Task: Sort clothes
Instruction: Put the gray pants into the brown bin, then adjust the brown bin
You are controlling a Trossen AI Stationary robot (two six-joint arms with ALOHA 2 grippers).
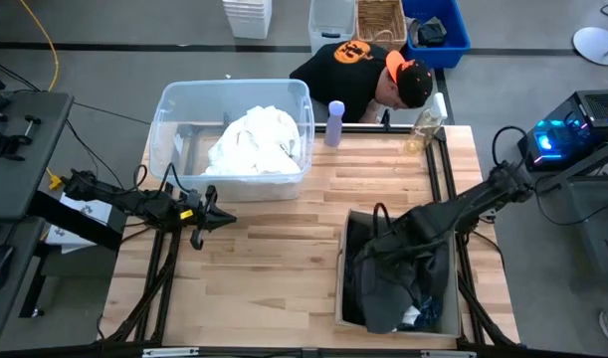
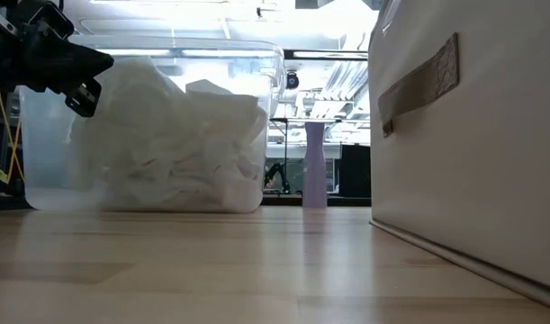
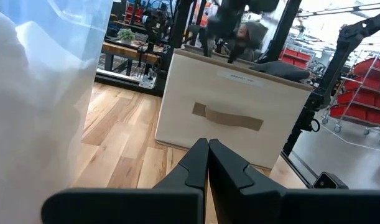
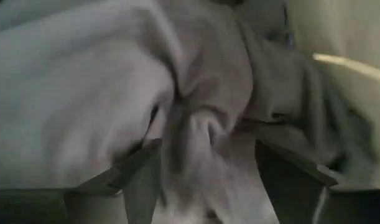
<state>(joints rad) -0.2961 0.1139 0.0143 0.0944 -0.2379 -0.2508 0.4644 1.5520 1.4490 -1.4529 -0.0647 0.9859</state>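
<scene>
Down in the beige bin [image 1: 345, 298], my right gripper [image 4: 205, 165] has its fingers spread open over the dark clothes [image 1: 408, 283], a fold of grey cloth bunched between them. My left gripper [image 3: 208, 158] hovers above the counter [image 1: 274, 259] beside the clear tub [image 1: 169, 109], fingers pressed together and empty. White clothes [image 1: 254, 139] fill that tub.

One tub [image 1: 174, 119], one bin [image 1: 345, 298], two bottles [image 1: 334, 123]
</scene>
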